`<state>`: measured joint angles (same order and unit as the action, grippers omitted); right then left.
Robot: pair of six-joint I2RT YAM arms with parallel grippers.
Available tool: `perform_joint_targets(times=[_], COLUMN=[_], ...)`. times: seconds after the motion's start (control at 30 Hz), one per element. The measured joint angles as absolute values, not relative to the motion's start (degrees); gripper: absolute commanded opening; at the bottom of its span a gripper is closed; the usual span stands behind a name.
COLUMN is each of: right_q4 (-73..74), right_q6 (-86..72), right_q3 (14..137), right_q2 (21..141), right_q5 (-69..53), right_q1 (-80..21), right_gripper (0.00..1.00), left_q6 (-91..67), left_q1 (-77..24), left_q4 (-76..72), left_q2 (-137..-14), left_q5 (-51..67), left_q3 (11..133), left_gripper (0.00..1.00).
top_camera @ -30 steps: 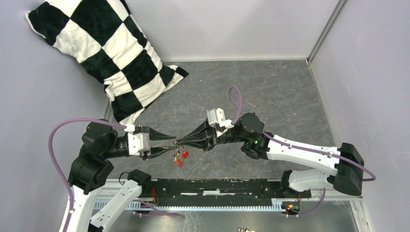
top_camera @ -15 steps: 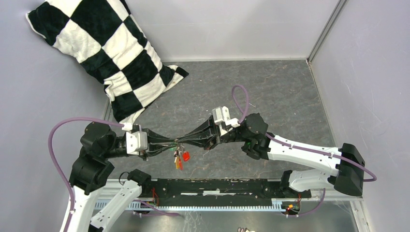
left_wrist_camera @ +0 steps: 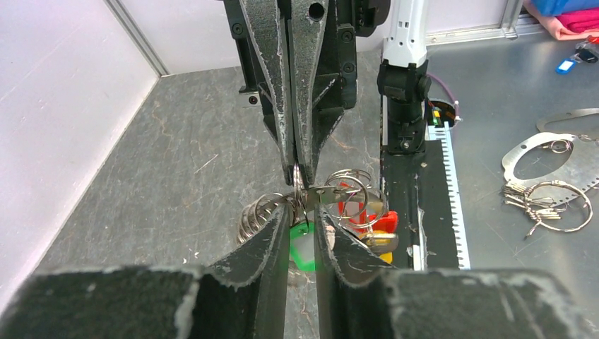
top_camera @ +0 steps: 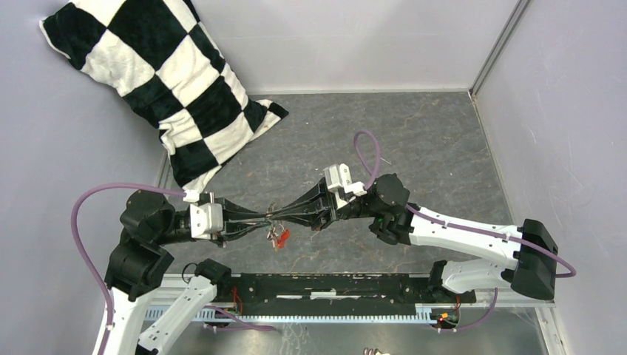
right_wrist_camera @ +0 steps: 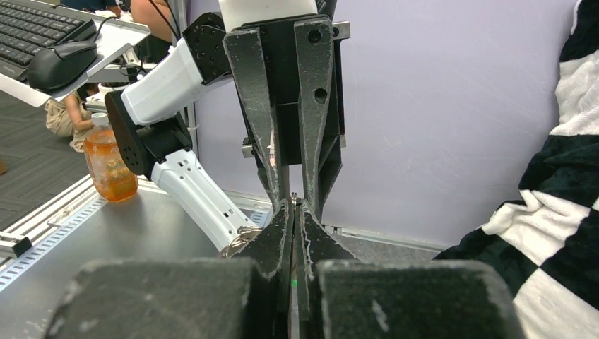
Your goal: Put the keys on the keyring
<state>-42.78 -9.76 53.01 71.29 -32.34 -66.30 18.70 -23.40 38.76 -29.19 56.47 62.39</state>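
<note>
Right gripper [left_wrist_camera: 297, 169] pinched shut on thin silver wire keyring [left_wrist_camera: 258, 212], left gripper [left_wrist_camera: 302, 215] near-closed round tiny green-headed metal key [left_wrist_camera: 302, 251] (grip unclear); red-headed key [left_wrist_camera: 351, 207], yellow-headed key [left_wrist_camera: 379, 242] look threaded, green prob. not yet.

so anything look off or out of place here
For one, the black-and-white checkered pillow, slumped against the wall at the far left corner of the table; it has no part in the job. The keyring and keys hang off the table between the left gripper and right gripper; nothing looks dropped or bent.
</note>
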Motion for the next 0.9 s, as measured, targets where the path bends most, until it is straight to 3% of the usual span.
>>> perform_joint_targets(times=[0.1, 0.33, 0.57, 0.67, 0.9], right_q4=[-42.76, -41.69, -35.44, -23.92, 6.87], right_q6=[-9.74, -9.08, -6.17, -1.50, 12.10], right_q3=[53.01, 53.01, 54.11, 59.13, 82.48], right_q2=[71.29, 71.31, 70.83, 70.54, 74.52], right_q5=[-32.34, -32.32, -31.86, -30.87, -28.38], right_q1=[-66.48, -66.74, -66.85, -66.92, -67.02], right_gripper=[0.01, 0.05, 0.39, 0.52, 0.52], left_q6=[18.65, 14.48, 14.24, 16.25, 24.84], left_q1=[-23.40, -23.40, -23.40, -23.40, -23.40], left_q4=[38.52, 36.01, 37.71, 39.92, 46.76], left_q2=[-29.19, -29.21, -29.61, -29.98, -30.98], left_q5=[56.47, 56.51, 55.70, 55.09, 51.00], left_q3=[62.35, 60.80, 60.64, 60.64, 60.66], left_gripper=[0.24, 0.02, 0.02, 0.02, 0.02])
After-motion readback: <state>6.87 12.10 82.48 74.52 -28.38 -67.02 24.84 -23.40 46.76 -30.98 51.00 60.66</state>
